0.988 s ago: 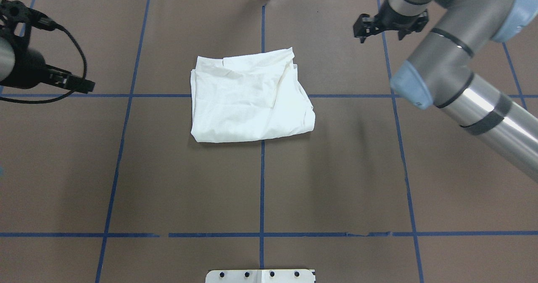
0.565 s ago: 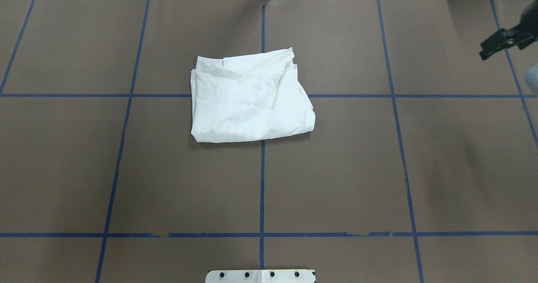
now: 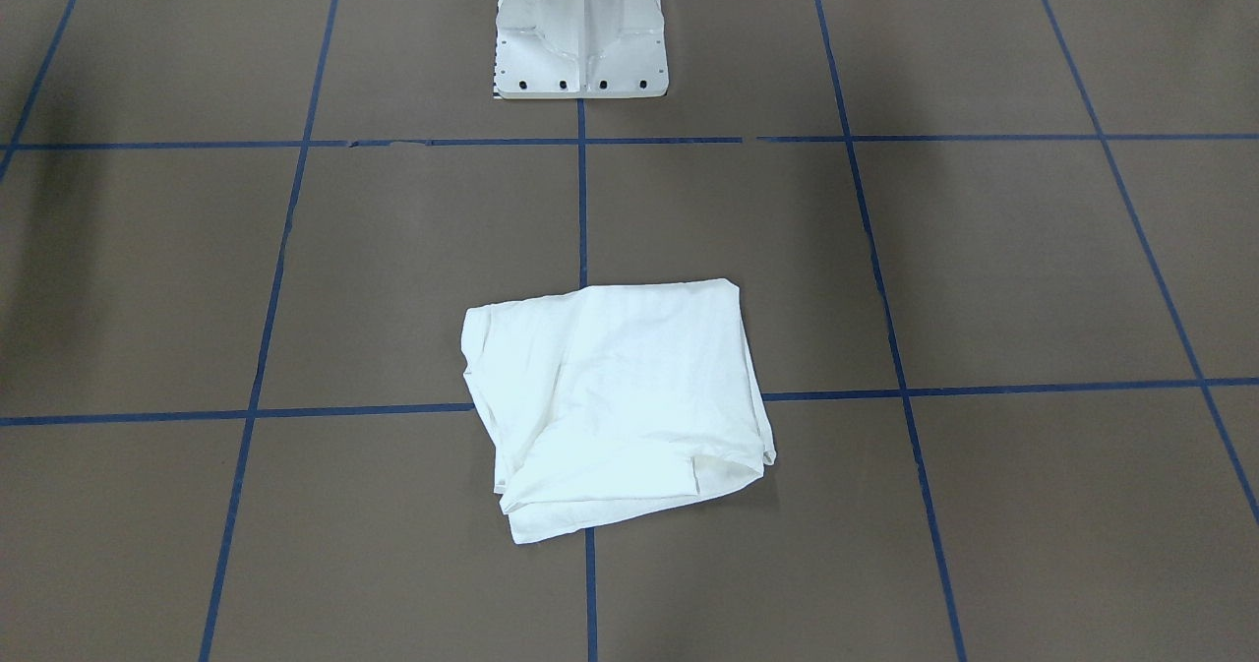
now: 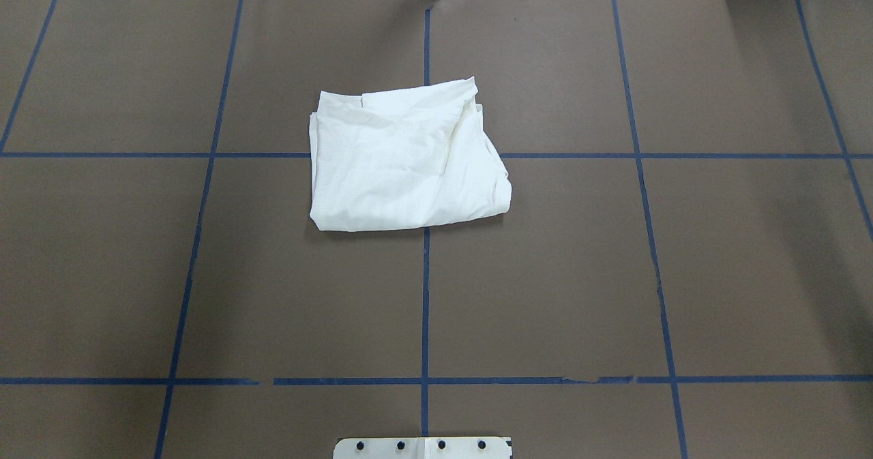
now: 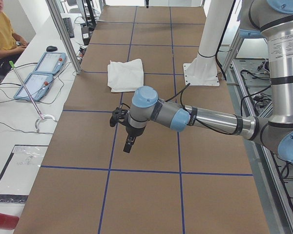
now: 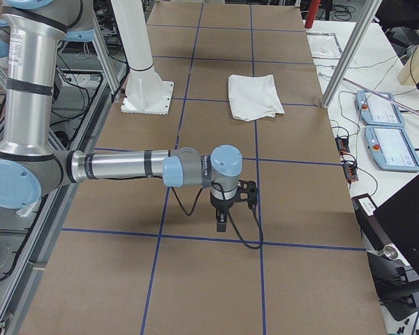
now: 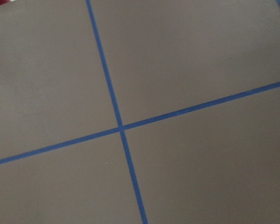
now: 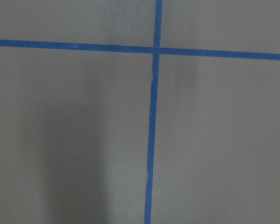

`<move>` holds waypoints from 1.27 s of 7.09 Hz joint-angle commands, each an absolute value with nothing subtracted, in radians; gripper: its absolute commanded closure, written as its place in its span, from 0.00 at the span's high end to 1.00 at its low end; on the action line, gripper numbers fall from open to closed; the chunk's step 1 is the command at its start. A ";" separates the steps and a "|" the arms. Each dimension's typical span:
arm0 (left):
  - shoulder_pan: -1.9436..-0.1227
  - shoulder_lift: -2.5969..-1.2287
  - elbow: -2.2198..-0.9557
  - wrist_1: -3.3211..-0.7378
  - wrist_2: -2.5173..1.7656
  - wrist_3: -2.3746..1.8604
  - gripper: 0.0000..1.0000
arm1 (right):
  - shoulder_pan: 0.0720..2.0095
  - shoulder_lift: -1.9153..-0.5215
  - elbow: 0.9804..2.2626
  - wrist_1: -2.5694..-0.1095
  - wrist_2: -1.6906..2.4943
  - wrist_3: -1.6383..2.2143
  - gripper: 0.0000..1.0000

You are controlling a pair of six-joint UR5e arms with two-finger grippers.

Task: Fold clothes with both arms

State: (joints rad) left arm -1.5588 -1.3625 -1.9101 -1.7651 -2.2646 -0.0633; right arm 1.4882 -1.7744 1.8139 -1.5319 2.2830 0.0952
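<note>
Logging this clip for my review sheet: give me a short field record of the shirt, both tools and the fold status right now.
shirt: white, folded into a rough rectangle, flat on the table, covering a crossing of blue tape lines
left tool: over bare table towards its left end, apart from the shirt; cannot tell if open or shut
right tool: over bare table towards its right end, apart from the shirt; cannot tell if open or shut
contact: none
fold status: looks folded, edges uneven

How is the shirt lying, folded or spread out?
Folded. The shirt lies as a compact layered bundle on the table, edges stacked, no sleeves sticking out.
</note>
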 commanded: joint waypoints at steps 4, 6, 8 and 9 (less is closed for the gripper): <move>-1.603 -1.299 -1.916 -1.720 -2.352 0.048 1.00 | 1.525 -1.833 1.803 -1.448 2.284 0.095 1.00; -1.600 -1.302 -1.911 -1.723 -2.310 0.049 1.00 | 1.525 -1.839 1.802 -1.447 2.278 0.091 1.00; -1.601 -1.301 -1.908 -1.718 -2.310 0.048 1.00 | 1.525 -1.839 1.801 -1.448 2.283 0.100 1.00; -1.601 -1.298 -1.908 -1.718 -2.310 0.048 1.00 | 1.525 -1.839 1.810 -1.448 2.290 0.101 1.00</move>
